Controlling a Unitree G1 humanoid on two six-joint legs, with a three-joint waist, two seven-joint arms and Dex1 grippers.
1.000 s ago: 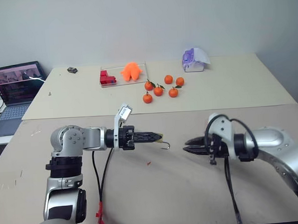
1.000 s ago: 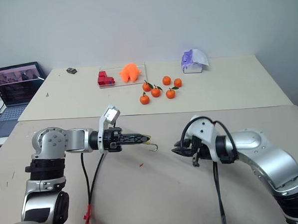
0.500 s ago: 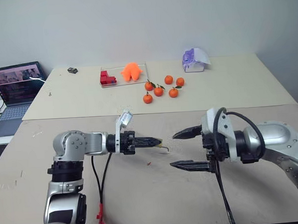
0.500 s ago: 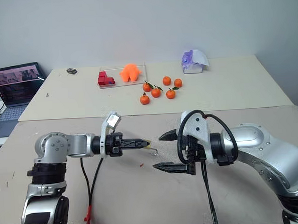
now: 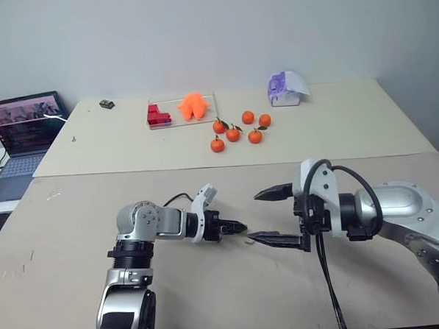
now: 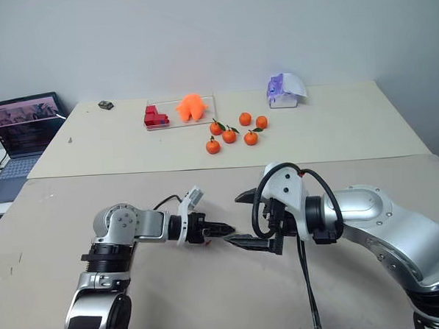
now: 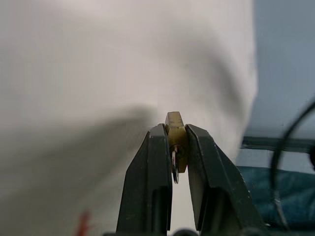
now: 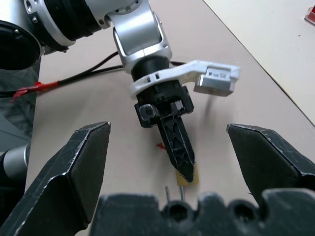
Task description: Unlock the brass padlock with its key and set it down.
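Observation:
The brass padlock [image 7: 174,123] sits between the fingertips of my left gripper [image 5: 240,226], which is shut on it and points down to the right, low over the brown table. From the right wrist the padlock [image 8: 190,176] shows at the tip of those black fingers. A thin silvery loop [image 7: 175,164] lies against the padlock's body; I cannot tell whether it is the key or the shackle. My right gripper [image 5: 253,216] stands wide open just to the right, its fingers above and below the padlock's level, nothing between them.
Several tangerines [image 5: 233,133] lie on the far table, behind them a clear tray with red blocks [image 5: 158,115] and an orange toy [image 5: 193,105]. A purple-white object [image 5: 287,88] stands far right, a laptop [image 5: 26,123] at the far left. A red scrap [image 8: 161,145] lies under the left gripper.
My left gripper has sunk toward the table and tilted downward, carrying the padlock. The right gripper has gone from nearly shut to wide open and drawn slightly closer to the left one.

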